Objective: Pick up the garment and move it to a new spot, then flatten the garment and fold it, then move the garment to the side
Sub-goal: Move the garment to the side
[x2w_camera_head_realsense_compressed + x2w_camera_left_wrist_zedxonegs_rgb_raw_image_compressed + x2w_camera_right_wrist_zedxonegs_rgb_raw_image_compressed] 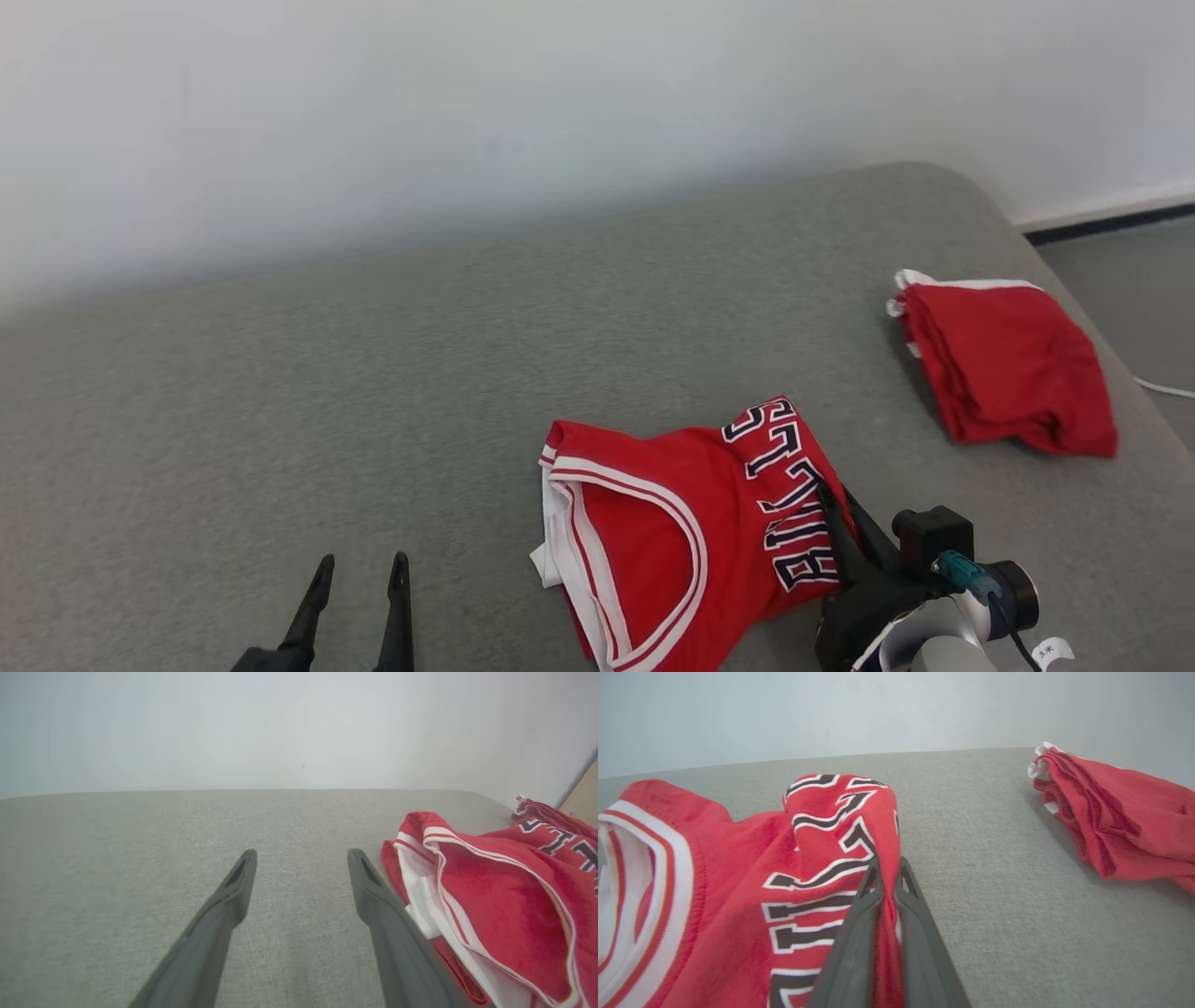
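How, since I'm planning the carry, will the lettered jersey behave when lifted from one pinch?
Likely floppy: the jersey lies in soft folds on the grey surface, so it should drape from the right gripper. Probably light, being thin fabric. A narrow fold is clamped, so a tug might slip it.

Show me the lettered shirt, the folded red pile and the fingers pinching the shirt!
jersey (pixel 728 504): head view, red chest beside the letters.
pile (pixel 1013 369): head view, top layer.
right fingers (pixel 859 933): right wrist view, one dark finger's side.
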You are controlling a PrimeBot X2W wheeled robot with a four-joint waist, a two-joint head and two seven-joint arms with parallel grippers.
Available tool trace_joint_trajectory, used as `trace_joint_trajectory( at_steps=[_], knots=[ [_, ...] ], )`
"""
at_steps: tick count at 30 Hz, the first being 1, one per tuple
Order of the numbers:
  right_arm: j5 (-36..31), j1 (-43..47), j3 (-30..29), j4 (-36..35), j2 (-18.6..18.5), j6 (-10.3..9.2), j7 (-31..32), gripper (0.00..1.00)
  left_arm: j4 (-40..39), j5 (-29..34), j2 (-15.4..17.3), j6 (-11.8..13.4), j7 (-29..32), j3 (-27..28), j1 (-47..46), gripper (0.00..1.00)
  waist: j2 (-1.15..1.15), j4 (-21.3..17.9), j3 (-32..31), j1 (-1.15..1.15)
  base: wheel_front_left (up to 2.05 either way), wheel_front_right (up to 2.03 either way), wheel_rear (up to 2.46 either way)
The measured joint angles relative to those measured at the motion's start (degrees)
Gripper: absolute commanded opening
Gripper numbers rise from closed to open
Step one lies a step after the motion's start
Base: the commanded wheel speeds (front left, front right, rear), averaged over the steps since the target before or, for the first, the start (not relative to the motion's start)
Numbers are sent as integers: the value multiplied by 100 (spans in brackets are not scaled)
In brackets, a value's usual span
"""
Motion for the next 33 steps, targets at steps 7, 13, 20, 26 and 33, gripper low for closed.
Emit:
trace_joint_trajectory(
  at_steps=[7,13,20,26,33],
  knots=[
    [156,-81,36,-174,34,0,0,0,-2,37,0,-48,0,-141,-339,100,0,-892,121,0,0,0,0],
    [204,-23,-200,-431,37,0,0,0,38,74,-13,-146,0,-474,-756,100,0,-1407,358,0,0,0,0],
    [177,-133,-133,-613,66,0,0,0,130,116,-13,-188,0,-559,-817,100,0,-1660,698,0,0,0,0],
    [180,-817,-94,-535,-20,0,0,0,-4,181,-12,-149,0,-443,-737,100,0,-1721,856,0,0,0,0],
    [52,-1837,-677,-355,-323,0,-1,0,-7,490,-13,-197,0,-411,-794,100,0,-1430,1031,1,0,0,0]
  ],
)
